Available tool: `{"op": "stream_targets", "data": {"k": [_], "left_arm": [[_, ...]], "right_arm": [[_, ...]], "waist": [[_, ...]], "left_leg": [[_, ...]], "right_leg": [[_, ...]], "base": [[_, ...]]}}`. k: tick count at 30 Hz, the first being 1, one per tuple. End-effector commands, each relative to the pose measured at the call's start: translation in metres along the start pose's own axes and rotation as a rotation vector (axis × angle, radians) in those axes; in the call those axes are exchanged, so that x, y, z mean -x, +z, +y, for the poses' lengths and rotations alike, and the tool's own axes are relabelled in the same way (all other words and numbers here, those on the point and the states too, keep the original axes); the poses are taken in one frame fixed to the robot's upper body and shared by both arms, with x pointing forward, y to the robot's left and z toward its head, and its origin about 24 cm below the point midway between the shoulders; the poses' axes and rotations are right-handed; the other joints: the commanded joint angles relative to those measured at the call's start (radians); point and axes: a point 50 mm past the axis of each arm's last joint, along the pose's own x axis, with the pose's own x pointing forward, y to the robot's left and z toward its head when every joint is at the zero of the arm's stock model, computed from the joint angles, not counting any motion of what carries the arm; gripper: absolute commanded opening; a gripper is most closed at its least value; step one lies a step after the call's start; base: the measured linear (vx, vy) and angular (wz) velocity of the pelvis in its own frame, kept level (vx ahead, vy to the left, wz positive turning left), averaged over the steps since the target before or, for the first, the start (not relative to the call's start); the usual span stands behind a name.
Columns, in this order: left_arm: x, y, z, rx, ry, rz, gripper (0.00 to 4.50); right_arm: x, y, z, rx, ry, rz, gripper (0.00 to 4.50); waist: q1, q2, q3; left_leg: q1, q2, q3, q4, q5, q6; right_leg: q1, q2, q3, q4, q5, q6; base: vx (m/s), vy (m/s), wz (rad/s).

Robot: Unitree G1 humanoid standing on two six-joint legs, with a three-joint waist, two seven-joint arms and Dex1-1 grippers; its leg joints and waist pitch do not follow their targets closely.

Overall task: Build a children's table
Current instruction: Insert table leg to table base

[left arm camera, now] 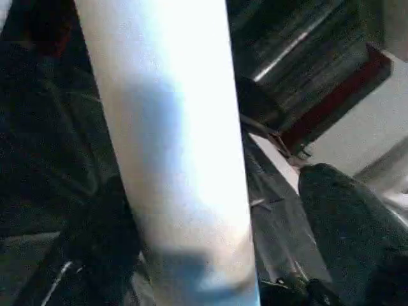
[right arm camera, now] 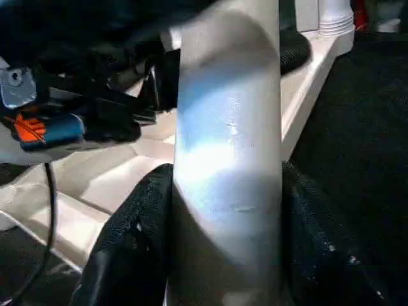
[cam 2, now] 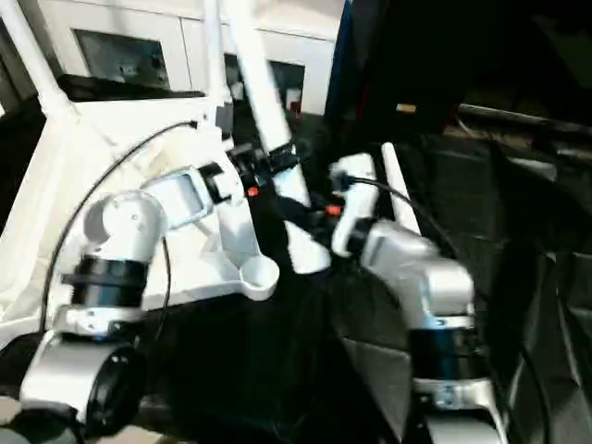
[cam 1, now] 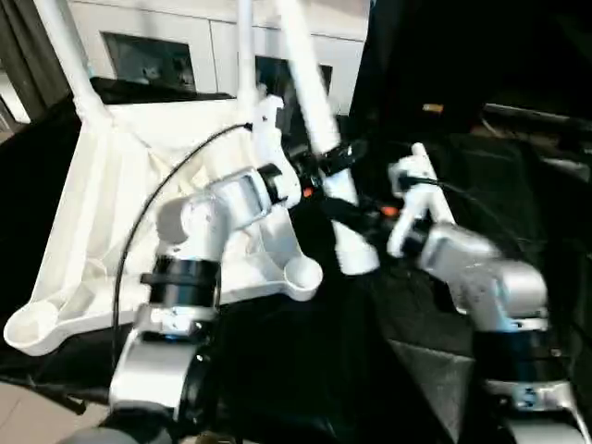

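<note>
Two legs already stand upright in the far sockets of the upturned tabletop (cam 1: 120, 185), which lies left of both tools. A third leg (cam 1: 319, 120) slants between them: the right tool (right arm camera: 226, 255) is clamped on its lower part, the left tool (cam 1: 324, 171) stands wide around it higher up. Misaligned, its foot could miss the near empty socket (cam 1: 302, 274), or slip. Black cloth (cam 1: 388, 305) covers the surface; white cabinets (cam 1: 185, 46) stand behind.

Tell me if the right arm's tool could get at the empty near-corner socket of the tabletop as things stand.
Probably not: the right tool is shut on a loose leg, so its fingers aren't free for the socket.
</note>
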Motion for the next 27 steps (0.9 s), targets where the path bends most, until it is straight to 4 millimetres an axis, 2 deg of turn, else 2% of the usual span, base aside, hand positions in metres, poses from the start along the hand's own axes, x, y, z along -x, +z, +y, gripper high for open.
{"op": "stream_targets", "data": {"k": [1,2,3,4,8,14,15,22,24,27], "left_arm": [[-0.002,0.005,-0.005,-0.027,0.046,-0.043,3.66],[-0.002,0.005,-0.005,-0.027,0.046,-0.043,3.66],[-0.003,0.010,-0.001,-0.011,0.097,-0.089,3.46],[-0.002,0.015,0.003,0.006,0.145,-0.139,3.46],[0.001,0.023,0.009,0.048,0.213,-0.201,3.14],[0.004,0.018,0.008,0.070,0.227,-0.185,2.62],[0.003,0.016,0.006,0.071,0.227,-0.183,2.47],[0.000,0.013,-0.002,0.063,0.192,-0.175,2.00],[0.000,0.013,-0.003,0.055,0.172,-0.173,1.90],[0.001,0.014,-0.004,0.044,0.146,-0.173,1.85]], "right_arm": [[-0.007,0.010,0.009,0.084,-0.024,-0.015,1.86],[-0.007,0.010,0.009,0.084,-0.024,-0.015,1.86],[-0.012,0.012,0.011,0.103,-0.050,-0.018,1.86],[-0.015,0.012,0.012,0.114,-0.068,-0.022,1.86],[-0.019,0.011,0.015,0.123,-0.091,-0.029,1.86],[-0.021,0.010,0.018,0.137,-0.116,-0.032,1.86],[-0.021,0.010,0.019,0.142,-0.111,-0.035,1.86],[-0.024,0.013,0.021,0.163,-0.112,-0.049,1.86],[-0.023,0.014,0.021,0.146,-0.103,-0.059,2.42],[-0.022,0.015,0.023,0.100,-0.075,-0.075,2.73]], "waist": [[-0.003,0.007,-0.084],[-0.002,0.011,-0.085],[-0.003,0.009,-0.085],[-0.003,0.008,-0.085],[-0.002,0.008,-0.084],[-0.003,0.010,-0.083],[-0.001,0.006,-0.083],[-0.002,0.010,-0.083],[-0.003,0.014,-0.084],[-0.003,0.014,-0.085]], "left_leg": [[0.006,0.037,-0.011,-0.060,-0.019,0.013],[0.006,0.037,-0.012,-0.060,-0.014,0.015],[0.003,0.036,-0.012,-0.059,-0.010,0.016],[0.003,0.036,-0.012,-0.059,-0.007,0.018],[0.004,0.036,-0.011,-0.060,-0.017,0.020],[0.007,0.038,-0.010,-0.060,-0.018,0.013],[0.004,0.038,-0.010,-0.060,-0.017,0.014],[0.003,0.036,-0.011,-0.060,-0.022,0.012],[0.004,0.036,-0.011,-0.060,-0.026,0.009],[0.005,0.036,-0.011,-0.059,-0.018,0.011]], "right_leg": [[0.070,-0.076,0.050,-0.066,0.033,-0.223],[0.070,-0.078,0.050,-0.064,0.044,-0.226],[0.072,-0.078,0.050,-0.063,0.055,-0.229],[0.073,-0.079,0.050,-0.064,0.060,-0.229],[0.072,-0.080,0.050,-0.065,0.054,-0.223],[0.068,-0.079,0.049,-0.062,0.060,-0.218],[0.072,-0.081,0.049,-0.061,0.061,-0.219],[0.071,-0.080,0.049,-0.064,0.049,-0.205],[0.071,-0.079,0.048,-0.063,0.055,-0.204],[0.071,-0.078,0.048,-0.061,0.074,-0.209]], "base": [[0.000,0.000,0.00],[0.000,0.000,0.00],[0.000,0.000,0.00],[0.000,0.000,0.00],[0.000,0.000,0.00],[0.000,0.000,0.00],[0.000,0.000,0.00],[0.000,0.000,0.00],[0.000,0.000,0.00],[0.000,0.000,0.00]]}}
